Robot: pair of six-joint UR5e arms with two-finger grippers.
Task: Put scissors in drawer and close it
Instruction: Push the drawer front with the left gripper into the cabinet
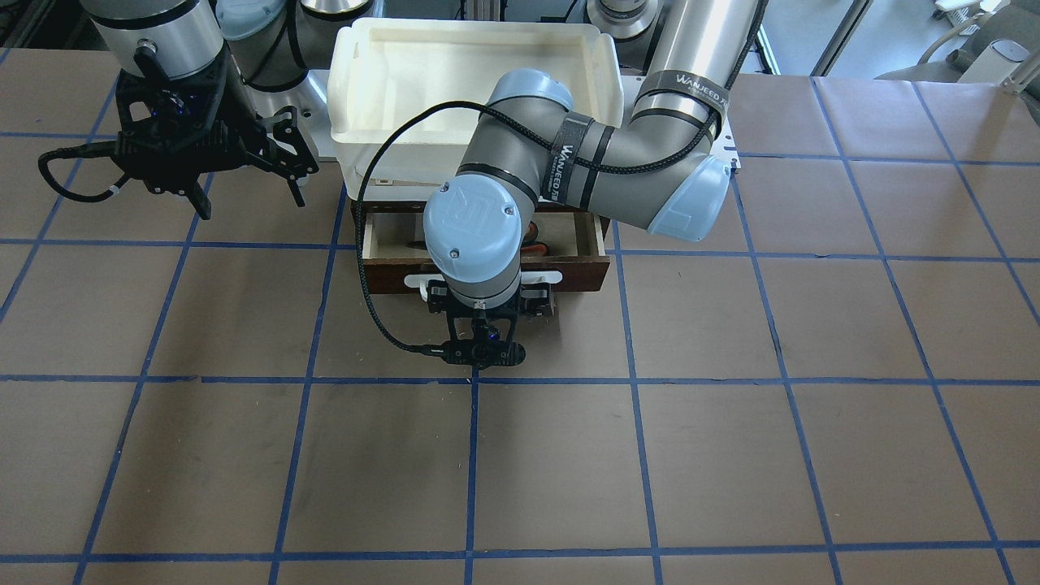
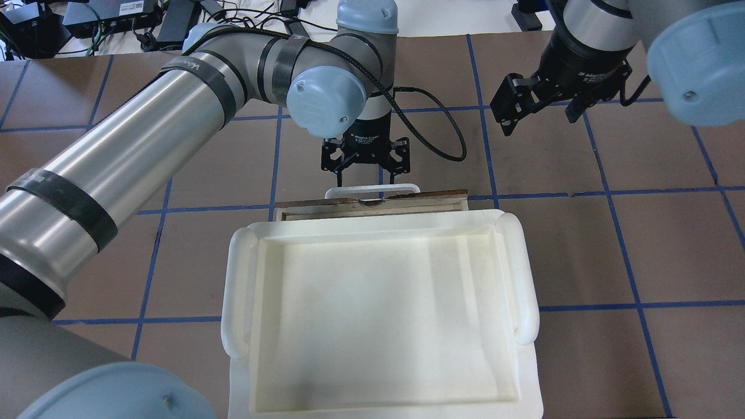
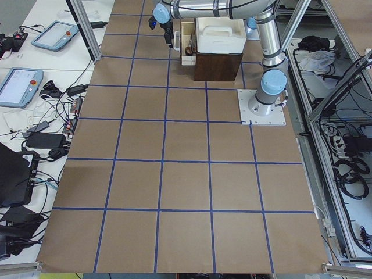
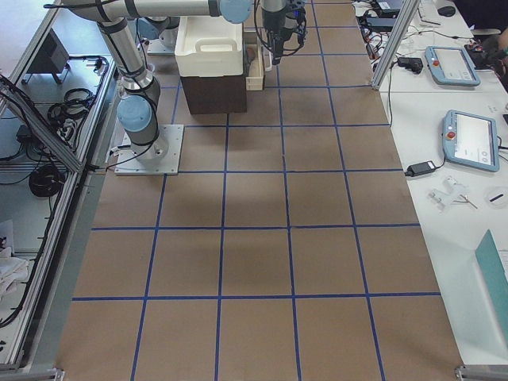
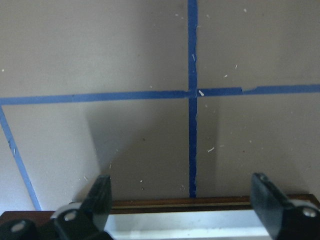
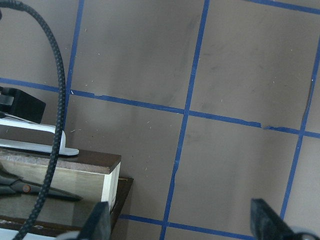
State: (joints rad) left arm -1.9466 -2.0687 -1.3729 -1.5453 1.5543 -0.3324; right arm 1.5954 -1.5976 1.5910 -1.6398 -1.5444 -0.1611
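Scissors (image 6: 30, 189) are lying in the drawer (image 1: 583, 273) at the table's robot-side edge (not yet shut), left gripper (image 5: 181, 184) gaping wide at its handle (image 2: 372, 189), right gripper (image 6: 181, 210) idling wide too.

We note the drawer (image 1: 593, 272) with its dark wood front and pale plywood interior, and its smooth white plastic handle (image 2: 372, 189). The scissors (image 6: 65, 195) have thin metal blades. The tub (image 2: 236, 291) is matt white plastic, and the bench (image 1: 731, 455) is matt brown paper lined with blue tape (image 1: 474, 455). The left arm (image 2: 116, 169) is glossy brushed metal.
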